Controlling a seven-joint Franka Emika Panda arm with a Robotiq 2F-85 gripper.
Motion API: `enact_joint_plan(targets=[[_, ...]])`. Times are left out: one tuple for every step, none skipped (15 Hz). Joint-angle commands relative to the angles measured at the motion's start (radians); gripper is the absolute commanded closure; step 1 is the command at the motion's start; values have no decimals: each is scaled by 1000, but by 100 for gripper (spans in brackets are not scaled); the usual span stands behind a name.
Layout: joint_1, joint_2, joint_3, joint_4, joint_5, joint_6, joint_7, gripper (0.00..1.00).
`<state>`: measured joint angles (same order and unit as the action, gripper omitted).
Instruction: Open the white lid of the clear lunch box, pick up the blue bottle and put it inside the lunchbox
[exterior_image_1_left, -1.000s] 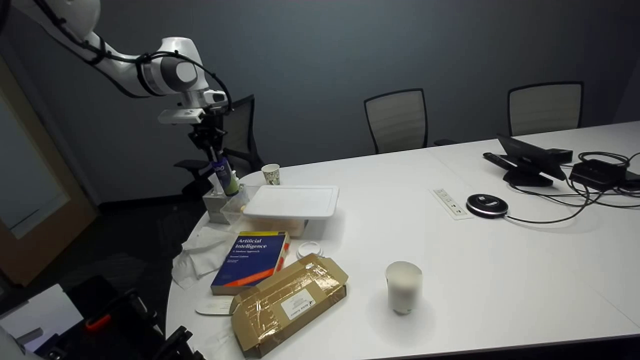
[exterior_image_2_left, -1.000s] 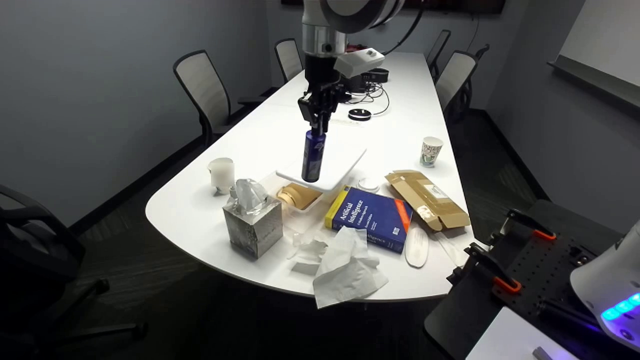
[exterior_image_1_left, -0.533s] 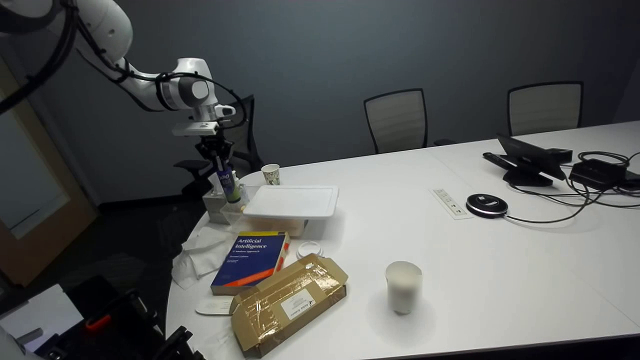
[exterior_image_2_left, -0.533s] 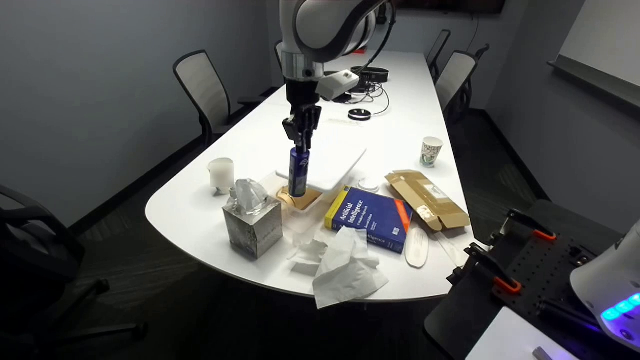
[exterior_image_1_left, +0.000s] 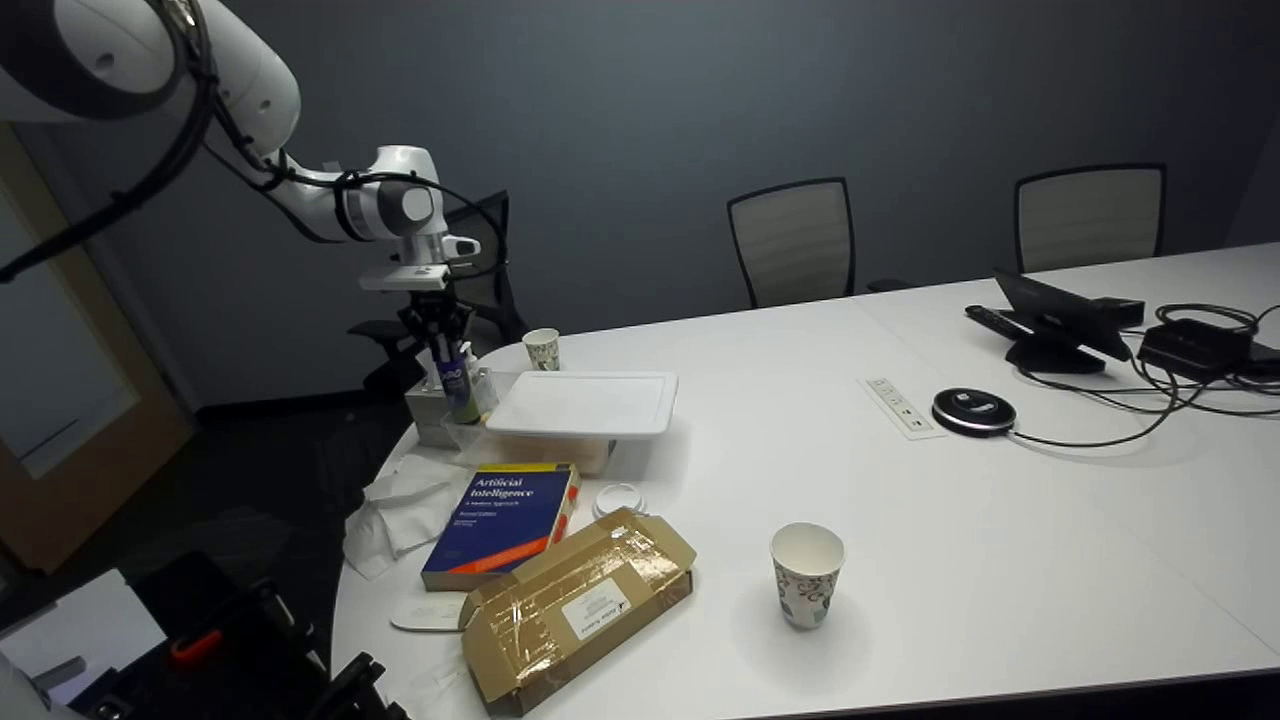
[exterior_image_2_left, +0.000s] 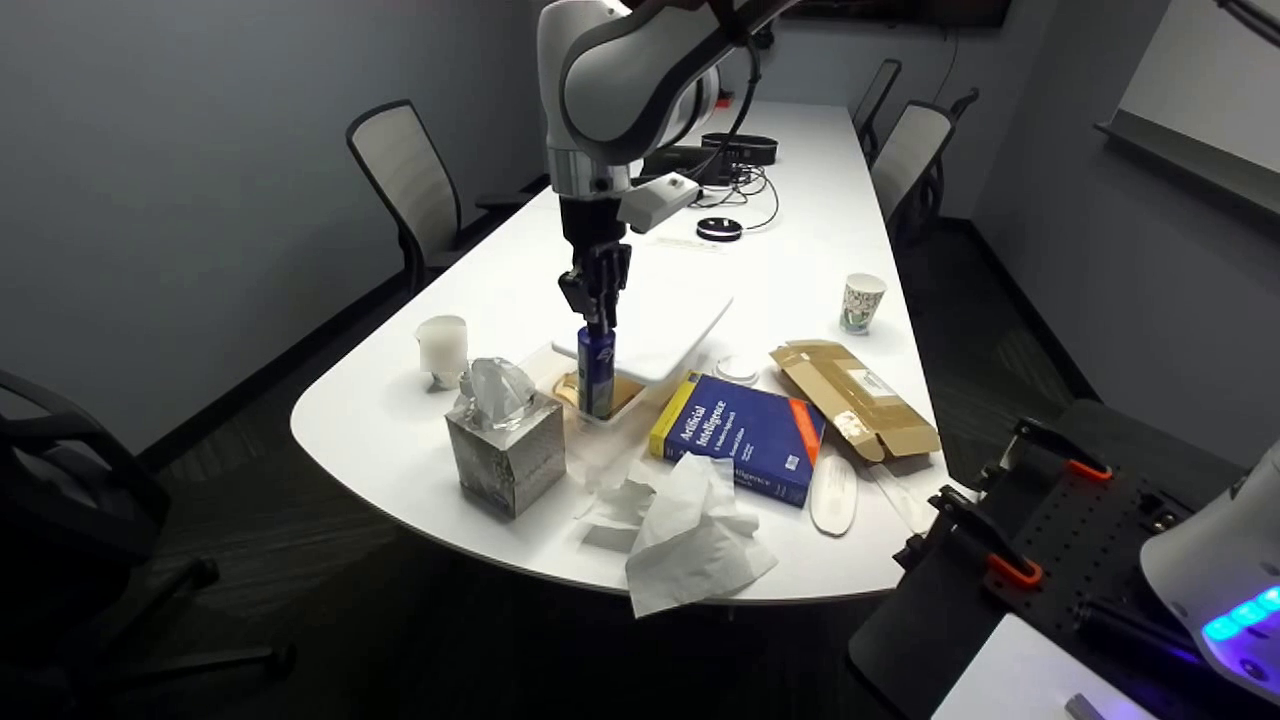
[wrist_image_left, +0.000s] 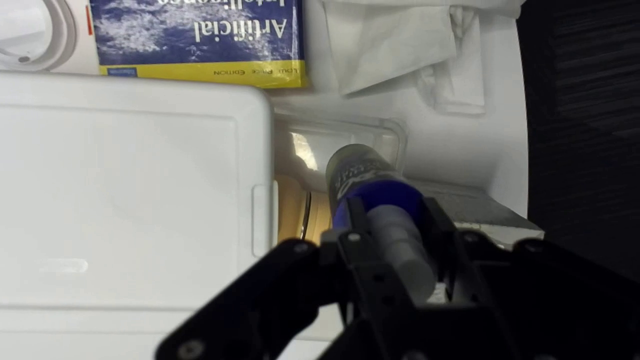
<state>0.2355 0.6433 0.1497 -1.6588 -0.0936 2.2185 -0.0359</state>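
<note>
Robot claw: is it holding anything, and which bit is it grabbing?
Yes, the claw is holding the blue bottle. It pinches the bottle by its narrow whitish top, and the wider blue part is below the claw.

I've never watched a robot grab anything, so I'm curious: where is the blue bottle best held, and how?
Probably by its narrow pale top, from above, as the gripper has it: the blue bottle hangs nearly upright, and that top is slimmer than the rest, fits between the fingers and leaves everything below free to enter the clear lunch box.
</note>
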Motion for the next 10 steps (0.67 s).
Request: enact_joint_plan(targets=[[15,29,-5,58,-11,-75,-6,92],[15,36,-5,64,-11,-84,-6,92],[11,43,0,69,-5,-88,-14,92],[9,52,2,74,-1,-89,-18,92],[11,64,1,81,-1,-93,-14,92],[9,75,3,87,2,-90,-18,92],[11,87,1,94,-1,-89,-15,92],[12,99,1,101,-1,-89,-15,92],[9,108,5,105,0,-81,-27,92],[11,117,4,113,-2,-87,-28,92]])
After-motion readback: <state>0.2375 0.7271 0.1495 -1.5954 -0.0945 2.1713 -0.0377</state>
